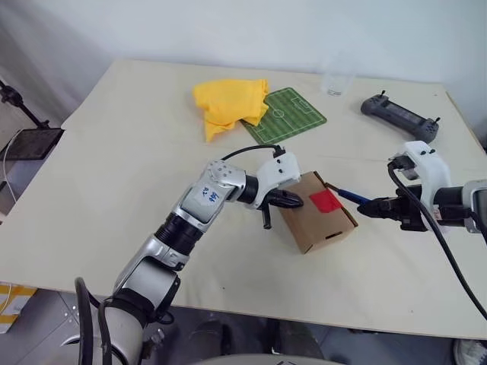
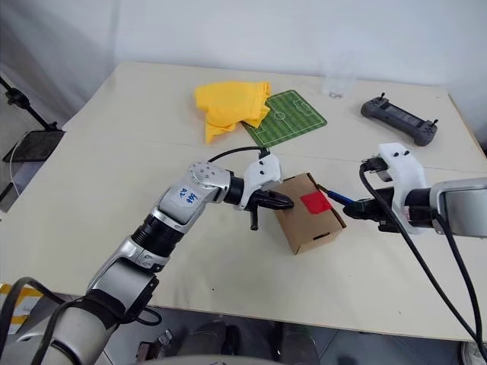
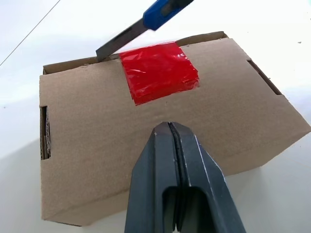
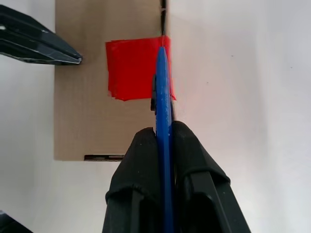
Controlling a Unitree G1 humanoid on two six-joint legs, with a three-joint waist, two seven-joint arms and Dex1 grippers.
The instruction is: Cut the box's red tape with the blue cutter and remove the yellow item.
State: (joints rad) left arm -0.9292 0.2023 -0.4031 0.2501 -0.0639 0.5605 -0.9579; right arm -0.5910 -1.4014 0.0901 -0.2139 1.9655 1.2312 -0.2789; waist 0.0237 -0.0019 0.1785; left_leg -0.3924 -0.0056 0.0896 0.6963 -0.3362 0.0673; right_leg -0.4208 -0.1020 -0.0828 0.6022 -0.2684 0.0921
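Observation:
The brown cardboard box [image 1: 304, 224] lies closed at mid-table, with the red tape [image 1: 325, 201] across its lid seam. My left gripper [image 1: 298, 201] is shut, its tips resting on the lid beside the tape [image 3: 158, 70]. To the right of the box, my right gripper [image 1: 365, 207] is shut on the blue cutter [image 1: 350, 195]. The cutter [image 4: 163, 82] runs along the lid's edge. Its silvery blade [image 3: 116, 43] touches the seam at the tape's corner. The yellow item is in view.
A yellow cloth [image 1: 228, 103] lies crumpled at the back, partly on a green pitch-patterned mat [image 1: 293, 114]. A clear cup [image 1: 335, 82] and a dark handheld controller [image 1: 399, 115] sit at the back right. A cable trails from my right wrist toward the table's front edge.

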